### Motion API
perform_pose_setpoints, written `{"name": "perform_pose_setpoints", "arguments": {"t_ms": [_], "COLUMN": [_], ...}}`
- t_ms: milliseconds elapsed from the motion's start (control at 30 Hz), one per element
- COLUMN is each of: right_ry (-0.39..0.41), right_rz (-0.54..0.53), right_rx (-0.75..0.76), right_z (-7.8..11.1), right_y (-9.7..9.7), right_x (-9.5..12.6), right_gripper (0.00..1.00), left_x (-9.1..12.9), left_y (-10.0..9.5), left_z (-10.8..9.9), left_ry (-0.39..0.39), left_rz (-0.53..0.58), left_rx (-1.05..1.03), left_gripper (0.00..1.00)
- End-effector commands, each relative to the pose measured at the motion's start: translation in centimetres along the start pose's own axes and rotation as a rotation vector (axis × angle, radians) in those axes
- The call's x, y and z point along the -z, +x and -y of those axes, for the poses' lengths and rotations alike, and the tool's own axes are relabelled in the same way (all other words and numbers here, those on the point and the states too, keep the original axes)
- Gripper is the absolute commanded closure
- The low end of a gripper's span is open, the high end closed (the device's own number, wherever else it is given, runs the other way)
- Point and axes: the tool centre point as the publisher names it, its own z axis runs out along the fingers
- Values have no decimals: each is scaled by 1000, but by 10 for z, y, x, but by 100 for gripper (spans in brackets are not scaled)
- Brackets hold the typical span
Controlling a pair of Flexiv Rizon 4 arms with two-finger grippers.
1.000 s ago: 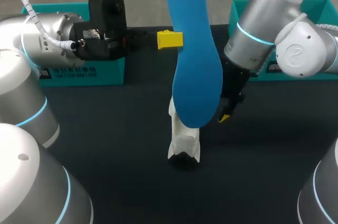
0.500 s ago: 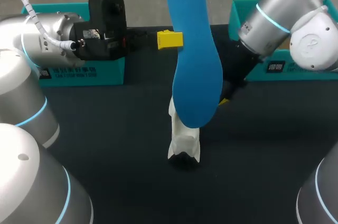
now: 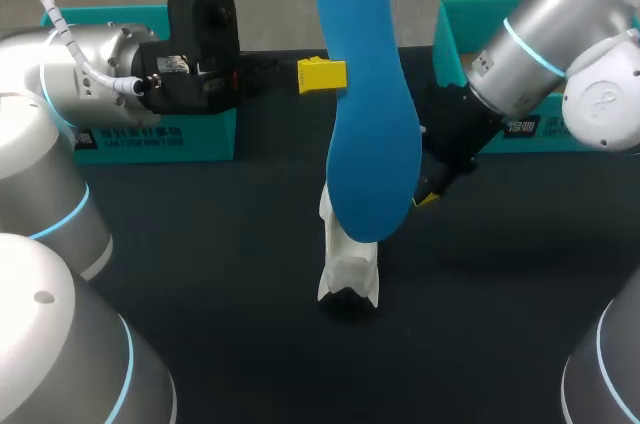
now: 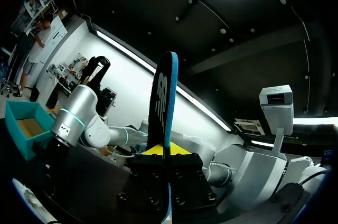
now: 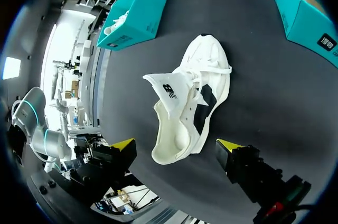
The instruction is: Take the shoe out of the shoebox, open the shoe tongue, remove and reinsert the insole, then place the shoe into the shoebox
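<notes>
A blue insole (image 3: 365, 94) stands upright in the air over the middle of the table, my left gripper (image 3: 322, 74) shut on its edge. The left wrist view shows the insole (image 4: 163, 97) edge-on between the closed yellow tips of that gripper (image 4: 161, 151). The white shoe (image 3: 348, 264) lies on the dark table below, partly hidden by the insole. In the right wrist view the shoe (image 5: 190, 102) stands on its sole with the tongue pulled out. My right gripper (image 5: 176, 145) hovers open over its heel end, not touching it; from above, this gripper (image 3: 425, 194) is just right of the insole.
A teal shoebox (image 3: 150, 134) stands at the back left behind my left arm. A second teal box (image 3: 560, 64) stands at the back right, its inside showing brown in the left wrist view (image 4: 26, 129). Dark table (image 3: 230, 244) lies bare around the shoe.
My right arm has swung up and to the right, drawing its gripper slightly back from the shoe, fingers spreading a little wider. The left arm and insole have stayed still.
</notes>
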Motion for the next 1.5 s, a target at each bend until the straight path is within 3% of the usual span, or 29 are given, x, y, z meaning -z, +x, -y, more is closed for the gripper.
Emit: {"name": "perform_pose_setpoints", "arguments": {"t_ms": [33, 300, 533, 1000, 1200, 1500], "right_ry": [-1, -1, -78, -170, -208, -199], "right_rz": [0, 0, -203, -405, -484, -624], "right_rx": [0, 0, 19, 9, 36, 63], "right_z": [0, 0, -5, -16, -20, -19], "right_y": [0, 0, -8, -16, -9, 10], "right_x": [0, 0, 30, 85, 114, 142], "right_gripper": [0, 0, 0, 0, 0, 0], "left_x": [-1, -1, -1, -1, -1, -1], "left_y": [-1, -1, -1, -1, -1, -1], "left_z": [0, 0, 0, 0, 0, 0], "left_ry": [2, 2, 2, 2, 2, 2], "left_rz": [-2, -2, -2, -2, -2, -2], "left_rx": [-1, -1, -1, -1, -1, -1], "left_gripper": [100, 100, 100, 100, 100, 100]}}
